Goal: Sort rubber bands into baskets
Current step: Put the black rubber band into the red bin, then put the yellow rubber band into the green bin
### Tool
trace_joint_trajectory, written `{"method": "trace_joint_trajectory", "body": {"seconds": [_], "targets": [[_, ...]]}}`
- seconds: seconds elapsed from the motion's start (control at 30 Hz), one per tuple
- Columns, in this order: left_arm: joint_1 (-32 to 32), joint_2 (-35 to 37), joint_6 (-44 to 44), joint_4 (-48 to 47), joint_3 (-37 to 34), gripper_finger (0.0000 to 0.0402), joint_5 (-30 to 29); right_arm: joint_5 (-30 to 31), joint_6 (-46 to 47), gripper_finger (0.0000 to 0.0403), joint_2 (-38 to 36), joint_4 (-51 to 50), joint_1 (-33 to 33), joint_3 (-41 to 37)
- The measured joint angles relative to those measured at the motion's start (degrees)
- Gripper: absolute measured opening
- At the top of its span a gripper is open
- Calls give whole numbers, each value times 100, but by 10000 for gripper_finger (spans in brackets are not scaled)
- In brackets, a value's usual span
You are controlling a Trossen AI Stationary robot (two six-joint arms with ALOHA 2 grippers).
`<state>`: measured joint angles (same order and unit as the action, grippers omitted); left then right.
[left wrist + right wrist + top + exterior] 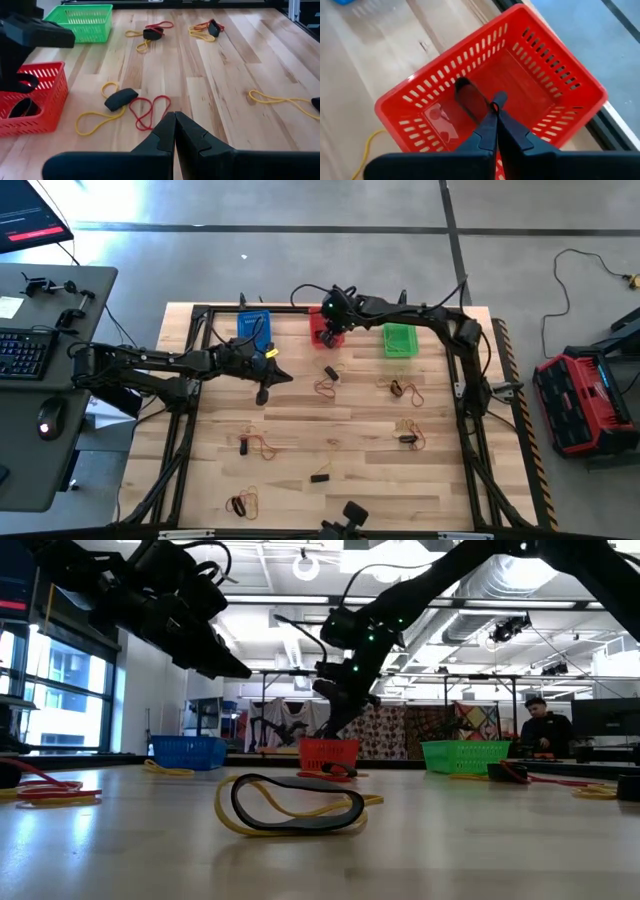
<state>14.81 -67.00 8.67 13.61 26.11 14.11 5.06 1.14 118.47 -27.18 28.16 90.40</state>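
Task barely begun, judging by the layout: most rubber bands are loose on the table (300,430), in small clumps spread across the middle and near side, most well clear of the three baskets lined along the far edge. Landmark = red basket (520,85), the middle one; blue basket (254,325) on one side, green basket (399,340) on the other. Right gripper (494,112) hangs directly over the red basket, fingers pinched on a black band (470,100) that dangles inside it, not yet let go. The basket also seems to hold a dark loop on its floor; blue and green contents can't be made out. Left gripper (175,127) hovers over bare table beside the red basket on the blue side, fingers shut w/ nothing in them, pointing at the nearest clump (122,107): yellow loop, red loop, black band, lying just beside the red basket. Room to move: plenty of bare wood btwn clumps; tightest spot is around the red basket, where both arms converge. Baskets sit close to the far table edge & frame rail, so little margin beyond them.
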Motion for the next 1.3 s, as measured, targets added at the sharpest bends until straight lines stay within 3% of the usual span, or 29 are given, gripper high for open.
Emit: {"method": "trace_joint_trajectory", "body": {"seconds": [0.2, 0.47, 0.6, 0.8, 1.0, 1.17, 1.3], "targets": [[0, 0, -4, -11, 0, 0, 0, -326, 175, 17, 14, -99, 56, 43], [0, 0, -7, -38, 0, 0, 0, -338, 337, 95, 14, -133, 74, 43], [0, 0, -7, -48, 0, 0, 0, -338, 335, 113, 14, -133, 74, 43], [0, 0, -7, -52, 0, 0, 0, -338, 147, 84, 14, -131, 74, 43], [-2, 0, 0, -260, 0, 0, -330, -326, -281, 11, -211, -388, 72, 39], [1, 0, 47, -641, 0, 0, -657, 103, -546, 3, -585, -336, -126, -80], [0, 0, 54, -909, 0, 0, -680, 47, -618, 1, -868, 466, -327, -610]]}}
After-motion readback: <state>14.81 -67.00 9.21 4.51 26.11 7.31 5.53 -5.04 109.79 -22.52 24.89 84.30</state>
